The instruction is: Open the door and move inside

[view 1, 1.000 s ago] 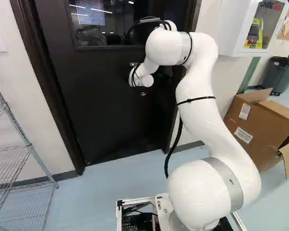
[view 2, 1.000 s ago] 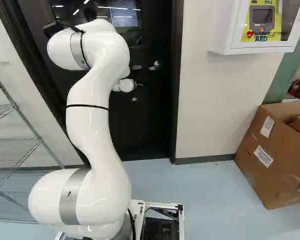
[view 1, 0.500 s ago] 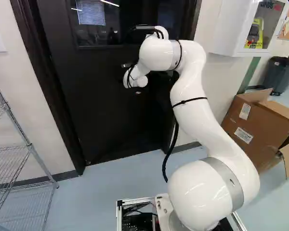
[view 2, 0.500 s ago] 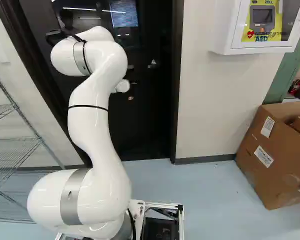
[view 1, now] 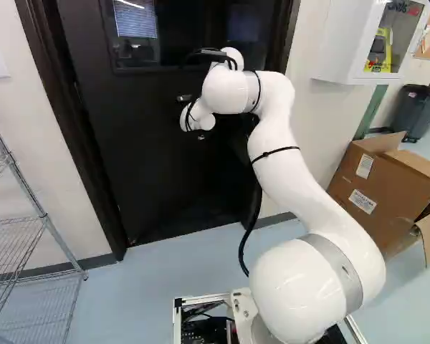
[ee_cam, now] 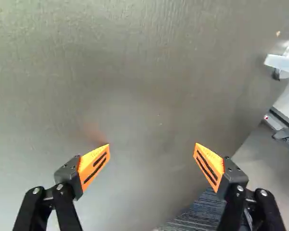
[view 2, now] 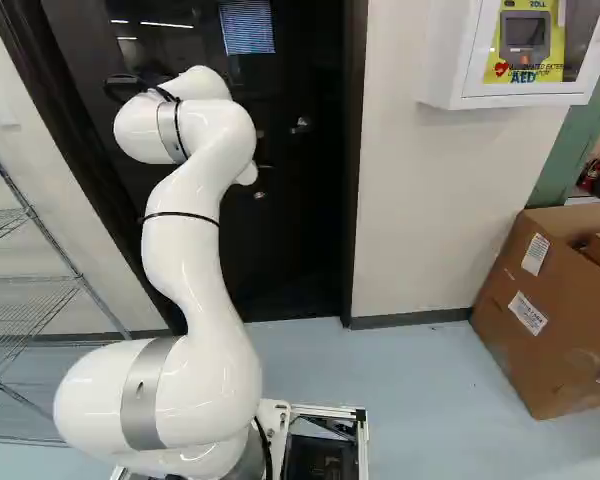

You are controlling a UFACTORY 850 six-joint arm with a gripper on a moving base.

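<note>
Pincer (ee_cam: 151,147): one, its orange-padded fingers (ee_cam: 94,166) standing wide apart. Door (view 1: 150,179): one, black, windowed, standing ahead of the white arm (view 1: 294,175); whether the pincer is touching it, I cannot tell.

Glossy white, rounded arm (view 1: 301,183) (pale grey bands (view 2: 140,393) at its joints), thin black straps (view 1: 276,153), black cable (view 1: 251,228).

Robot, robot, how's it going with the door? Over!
Pincer open and empty. Black windowed door partly open. Door itself partly in the way; cardboard box off to the right. Over.
</note>
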